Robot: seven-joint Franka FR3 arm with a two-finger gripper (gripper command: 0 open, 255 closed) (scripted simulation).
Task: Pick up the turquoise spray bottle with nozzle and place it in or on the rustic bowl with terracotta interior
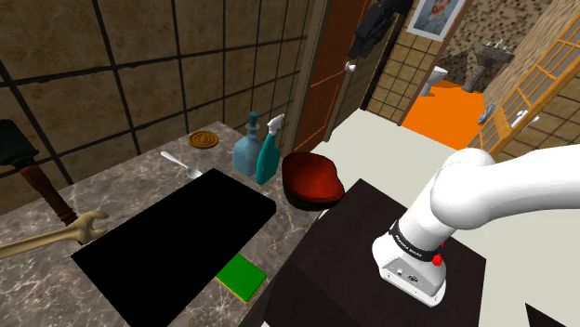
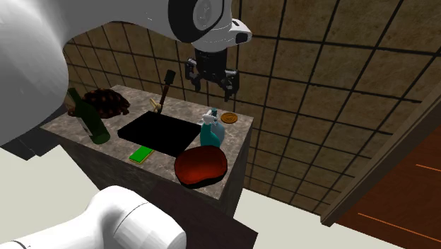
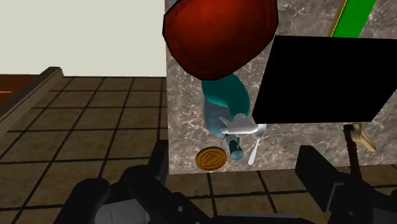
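Over the counter's wall end: gripper (image 2: 212,86) hangs high above the marble counter (image 2: 237,129), spread wide, nothing between the jaws, touching nothing. Wrist view agrees: gripper (image 3: 235,178) with its fingers (image 3: 151,181) well apart and the counter far below them.

Turquoise spray bottle (image 1: 268,158), white nozzle on top, stands on the counter just beside the dark red bowl (image 1: 312,178), at the corner of the flat black slab (image 1: 177,241).

Per view:
- Shoulder view splits what the others merge. A second, bluer bottle (image 1: 246,153) with a narrow neck stands right against the spray bottle, on the side away from the bowl. Can't tell if they touch. Also here: a spoon (image 1: 181,165), a round brown dish (image 1: 204,139), a green sponge (image 1: 242,277) at the slab's near edge, and a brass wrench (image 1: 56,237). Stand (image 1: 344,251) and white arm (image 1: 483,190) are at lower right.
- Second exterior view gives the gripper's height over the counter, plus a dark green bottle (image 2: 88,117) at the end away from the bowl (image 2: 200,167). Spray bottle (image 2: 210,131) sits between the bowl and the brown dish (image 2: 228,117).
- Wrist view looks down from above. Spray bottle (image 3: 226,98) overlaps the rim of the bowl (image 3: 219,32), so contact can't be judged there. Brown dish (image 3: 212,158) and spoon (image 3: 254,149) lie nearer the gripper than the spray bottle does.
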